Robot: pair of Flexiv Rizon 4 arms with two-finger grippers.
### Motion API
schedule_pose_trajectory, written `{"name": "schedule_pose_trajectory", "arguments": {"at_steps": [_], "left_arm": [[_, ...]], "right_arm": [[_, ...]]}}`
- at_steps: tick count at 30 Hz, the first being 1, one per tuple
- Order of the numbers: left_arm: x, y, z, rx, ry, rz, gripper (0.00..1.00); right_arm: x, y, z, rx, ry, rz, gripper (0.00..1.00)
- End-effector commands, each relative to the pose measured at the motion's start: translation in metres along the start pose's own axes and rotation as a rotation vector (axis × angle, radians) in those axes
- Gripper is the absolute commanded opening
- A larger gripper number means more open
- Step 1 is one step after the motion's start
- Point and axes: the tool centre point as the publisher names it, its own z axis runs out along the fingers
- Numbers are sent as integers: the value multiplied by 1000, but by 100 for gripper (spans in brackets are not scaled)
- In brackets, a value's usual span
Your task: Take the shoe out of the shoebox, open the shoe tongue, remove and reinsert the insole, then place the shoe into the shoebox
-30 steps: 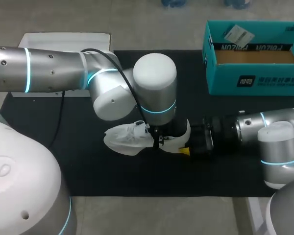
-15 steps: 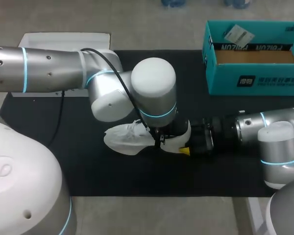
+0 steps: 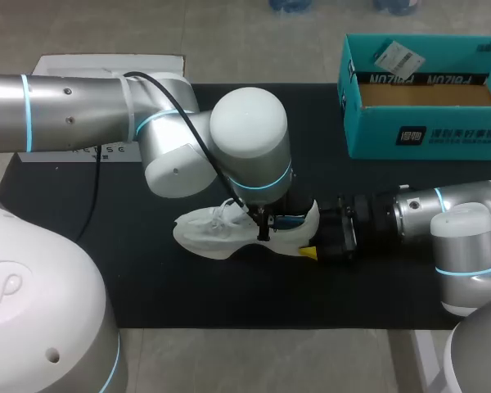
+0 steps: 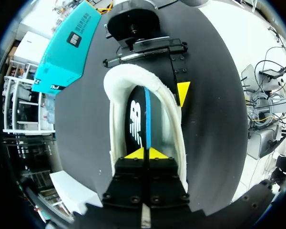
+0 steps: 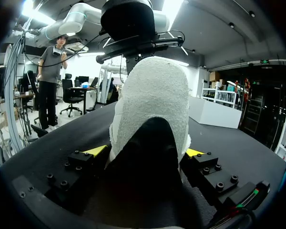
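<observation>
The white shoe [image 3: 215,234] stands on its sole near the middle of the black surface [image 3: 147,286], with the toe toward my left side and the heel toward my right side. The left arm comes over the shoe from above. The left end effector [image 4: 144,153] is inside the opening of the shoe. Its two yellow tips are pressed together on the thin blue edge of the black insole [image 4: 136,121], which is inside the shoe. The right arm lies low over the surface and comes to the shoe from the heel side. The right end effector [image 5: 145,151] is clamped on the heel. One yellow tip is on each side of the heel, and both touch the white fabric. The teal shoebox [image 3: 425,135] stands open at the far right corner of the surface, well apart from the shoe. A small paper tag [image 3: 398,57] lies inside the shoebox against its back wall.
</observation>
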Motion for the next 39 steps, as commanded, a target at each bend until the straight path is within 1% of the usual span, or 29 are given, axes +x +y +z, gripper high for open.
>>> {"name": "schedule_pose_trajectory", "arguments": {"at_steps": [1, 6, 12, 16, 19, 21, 25, 29, 34, 39], "left_arm": [[-1, 4, -10, 2, -8, -1, 0], [-3, 5, -15, 2, -15, -22, 0], [-15, 12, -25, 18, -21, -69, 0], [-18, 18, -35, 51, -8, -76, 0], [-16, 22, -42, 81, 8, -77, 0], [-13, 25, -50, 114, 22, -76, 0], [-10, 24, -61, 157, 23, -73, 0], [-3, 18, -71, 179, 15, -53, 0], [8, 7, -77, 185, 12, -32, 0], [13, -11, -78, 192, 18, -19, 0]], "right_arm": [[2, -7, 5, 2, 1, 0, 0], [2, -7, 5, 2, 1, 0, 0], [2, -7, 5, 2, 1, 0, 0], [2, -7, 5, 2, 1, 0, 0], [2, -7, 5, 2, 1, 0, 0], [2, -7, 5, 2, 1, 0, 0], [2, -7, 5, 2, 1, 0, 0], [2, -7, 5, 2, 1, 0, 0], [2, -7, 5, 2, 1, 0, 0], [2, -7, 5, 2, 1, 0, 0]]}}
